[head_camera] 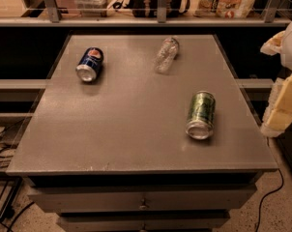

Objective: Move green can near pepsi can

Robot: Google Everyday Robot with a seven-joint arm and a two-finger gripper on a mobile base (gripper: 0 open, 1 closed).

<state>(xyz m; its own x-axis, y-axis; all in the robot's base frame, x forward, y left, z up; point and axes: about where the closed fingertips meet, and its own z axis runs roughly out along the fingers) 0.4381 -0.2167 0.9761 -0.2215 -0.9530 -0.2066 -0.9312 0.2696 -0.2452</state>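
Camera view, claw (285,81) off table (136,124), right edge

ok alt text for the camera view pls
A green can and a pepsi can lie on their sides far apart on a grey table, green at right, pepsi at back left, a clear bottle lying at the back. The gripper hangs beyond the table's right edge.

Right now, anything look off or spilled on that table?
All three lie on their sides: green can front right, pepsi can back left, clear bottle back centre. No spill visible. The gripper is at the view's right edge, beside the table.
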